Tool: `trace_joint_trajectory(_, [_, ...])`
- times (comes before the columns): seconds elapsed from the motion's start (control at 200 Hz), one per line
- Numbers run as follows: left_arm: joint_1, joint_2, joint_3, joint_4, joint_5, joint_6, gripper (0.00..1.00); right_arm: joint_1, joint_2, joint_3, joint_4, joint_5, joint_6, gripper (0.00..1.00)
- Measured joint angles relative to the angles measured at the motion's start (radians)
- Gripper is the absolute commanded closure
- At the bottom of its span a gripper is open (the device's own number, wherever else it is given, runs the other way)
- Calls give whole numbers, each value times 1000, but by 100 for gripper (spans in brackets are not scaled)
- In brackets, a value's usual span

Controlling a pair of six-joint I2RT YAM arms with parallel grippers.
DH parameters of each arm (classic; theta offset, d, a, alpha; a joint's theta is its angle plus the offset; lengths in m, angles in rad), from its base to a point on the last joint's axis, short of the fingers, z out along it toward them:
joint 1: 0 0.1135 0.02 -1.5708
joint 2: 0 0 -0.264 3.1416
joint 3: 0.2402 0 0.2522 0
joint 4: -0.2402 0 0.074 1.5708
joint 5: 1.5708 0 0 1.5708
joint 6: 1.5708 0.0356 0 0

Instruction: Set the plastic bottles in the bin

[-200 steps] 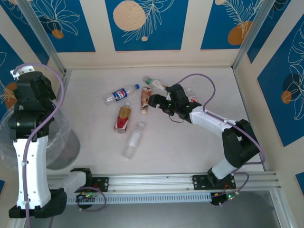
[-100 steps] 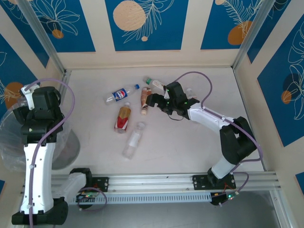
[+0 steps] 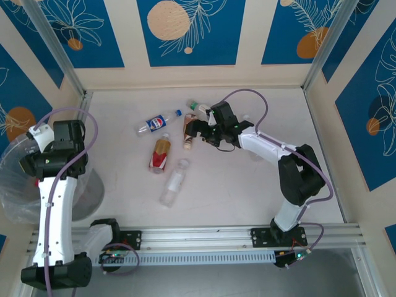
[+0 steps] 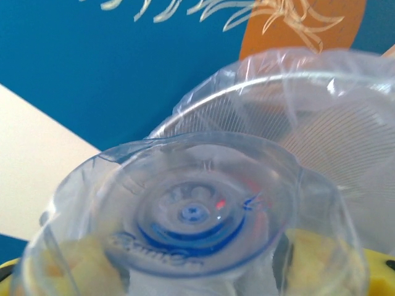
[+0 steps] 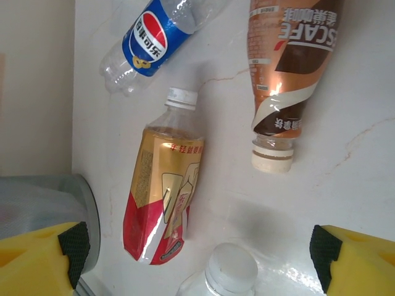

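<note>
**Two hands at work: one bottle grasped beside the bin, several lying on the desk.**
The left hand (image 4: 191, 271) grips a clear bottle (image 4: 191, 209) between its yellow pads, base toward the wrist camera. The bin (image 4: 278, 80), lined with a crinkly clear bag, lies just beyond the bottle at the left edge of the desk (image 3: 247, 179). The right hand (image 5: 197, 246) is spread wide and holds nothing. It hangs over the bottles lying on the desk. A brown bottle (image 5: 290, 61) lies nearest this hand. A gold-and-red bottle (image 5: 163, 197) with a white cap, a blue-label bottle (image 5: 148, 40) and a plain bottle (image 3: 174, 181) lie further toward the bin.
</note>
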Motion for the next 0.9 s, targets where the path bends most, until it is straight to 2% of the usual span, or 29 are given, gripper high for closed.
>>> trace_joint_trajectory(0.045, [16,0,-19,-14,-4,-23,29,0,11,18,-9,-7,-7,6])
trace_joint_trajectory(0.2, [74,-1,-58,-47,-26,-72,28,0,26,53,-40,-26,-19,6])
trace_joint_trajectory(0.285, [104,-2,-69,-48,-25,-76,20,0,26,60,-53,-30,-22,6])
trace_joint_trajectory(0.37, [122,-2,-69,-40,-6,-73,20,0,26,60,-58,-32,-22,7])
trace_joint_trajectory(0.515, [129,0,-67,-19,62,-70,16,6,26,60,-61,-32,-22,7])
trace_joint_trajectory(0.615, [130,7,-53,-6,128,-58,1,10,26,60,-61,-32,-22,7])
trace_joint_trajectory(0.9, [130,18,-10,36,309,-53,1,20,2,31,-52,-18,-27,7])
